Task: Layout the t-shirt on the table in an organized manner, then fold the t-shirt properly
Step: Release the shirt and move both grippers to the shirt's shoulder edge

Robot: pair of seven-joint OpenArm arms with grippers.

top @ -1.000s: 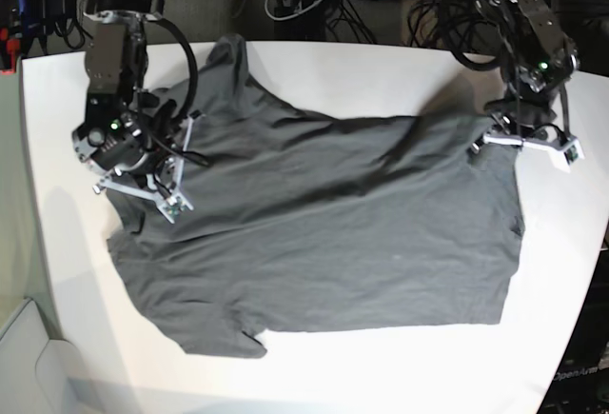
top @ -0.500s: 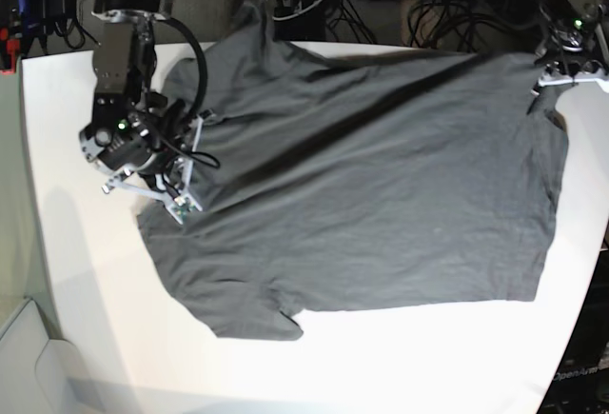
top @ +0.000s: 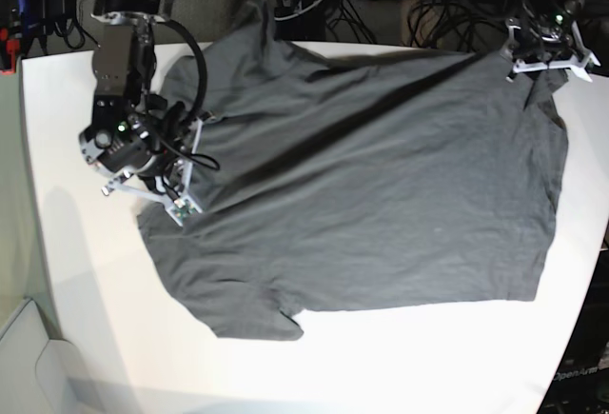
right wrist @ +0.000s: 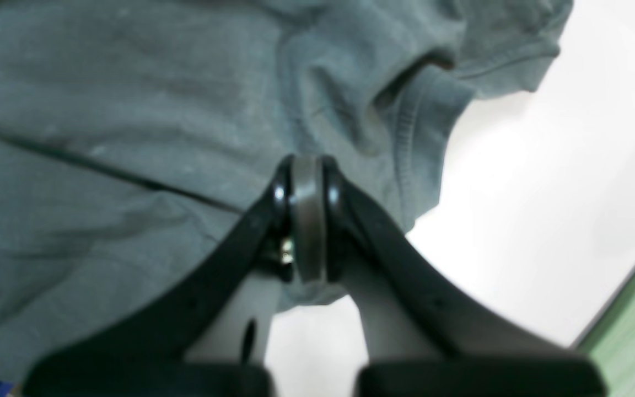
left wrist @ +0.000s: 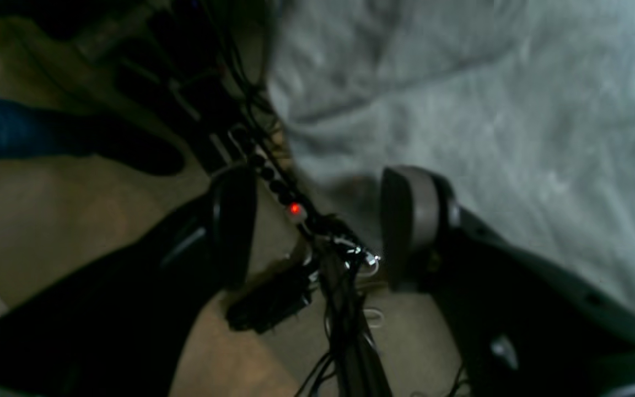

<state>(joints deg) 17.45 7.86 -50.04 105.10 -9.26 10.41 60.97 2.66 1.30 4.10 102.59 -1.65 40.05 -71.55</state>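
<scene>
Cloth of the t-shirt lay limp and light on the table, best taken at hems; right gripper hovered shut above it, left gripper gaped empty beside it.

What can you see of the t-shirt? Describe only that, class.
The t-shirt is dark grey soft cloth, short-sleeved, spread mostly flat with wrinkles over the white table. One sleeve hangs past the far edge. The right gripper is shut and empty above the shirt; the left gripper stands open at its far corner, holding nothing.

Dim, blurry wrist views; table glare
</scene>
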